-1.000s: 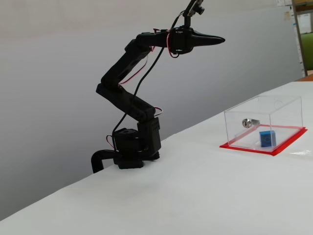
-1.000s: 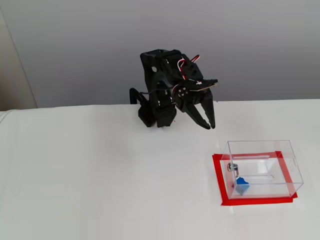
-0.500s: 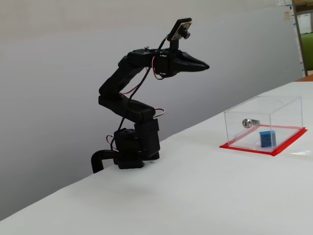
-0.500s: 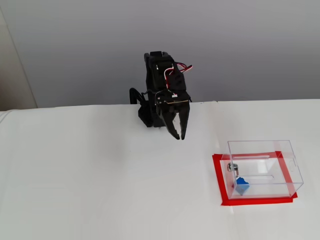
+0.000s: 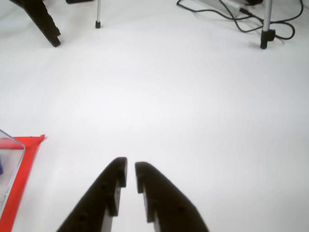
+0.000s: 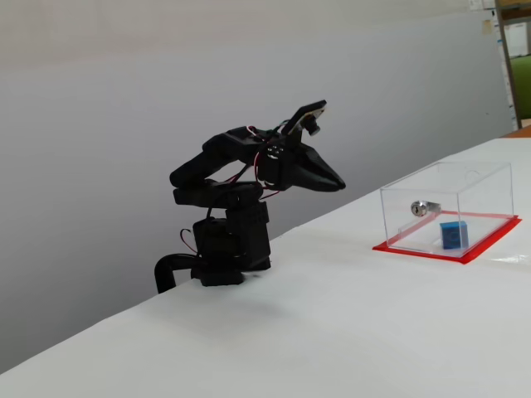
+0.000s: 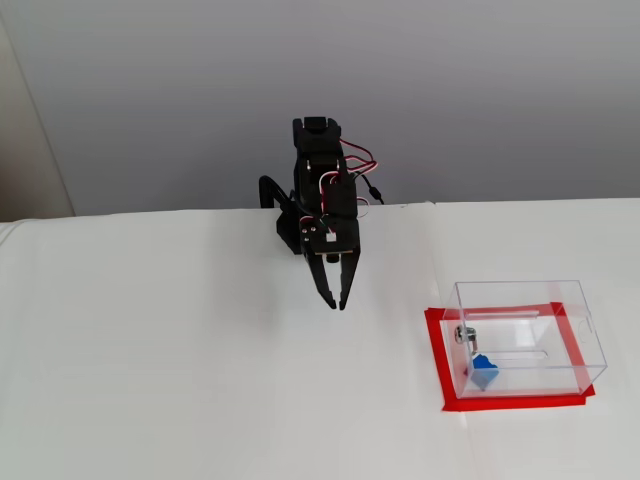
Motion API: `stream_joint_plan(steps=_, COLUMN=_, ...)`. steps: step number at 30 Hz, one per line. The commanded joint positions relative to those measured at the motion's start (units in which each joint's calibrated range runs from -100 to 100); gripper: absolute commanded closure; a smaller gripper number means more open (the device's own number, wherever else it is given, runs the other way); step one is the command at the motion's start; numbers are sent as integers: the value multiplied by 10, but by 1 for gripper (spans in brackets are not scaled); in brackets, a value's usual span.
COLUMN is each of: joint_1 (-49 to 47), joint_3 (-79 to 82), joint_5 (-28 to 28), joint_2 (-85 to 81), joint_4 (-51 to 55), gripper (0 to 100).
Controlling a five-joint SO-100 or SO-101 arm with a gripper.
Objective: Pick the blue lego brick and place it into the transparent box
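Observation:
The blue lego brick lies inside the transparent box, near its silver lock. The box stands on a red base sheet. My gripper hangs over bare table well away from the box, folded back close to the arm's base. It is shut, with nothing between the fingers. In the wrist view the gripper points at the white table, and only a corner of the box and its red sheet show at the left edge.
The wrist view shows tripod legs, a black stand foot and cables on the far side of the table. The arm's base is clamped at the table's back edge, in front of a grey wall.
The arm has folded down and back toward its base and swung away from the box side. The gripper, about shut a second ago, has stayed so. Brick and box have not moved.

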Motion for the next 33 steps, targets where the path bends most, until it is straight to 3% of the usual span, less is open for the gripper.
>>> stream_joint_plan(steps=1, joint_1=4, joint_3=57, joint_5=3, joint_2=-42, joint_4=-9, gripper=98)
stream_joint_plan(steps=7, joint_1=7, joint_3=122, joint_5=3, joint_2=-110, joint_4=-9, gripper=98)
stream_joint_plan(steps=26, joint_1=39, joint_3=225, joint_5=3, joint_2=-112, joint_4=-6, gripper=98)
stream_joint_plan(steps=33, joint_1=49, joint_3=225, joint_5=3, joint_2=-112, joint_4=76, gripper=98)
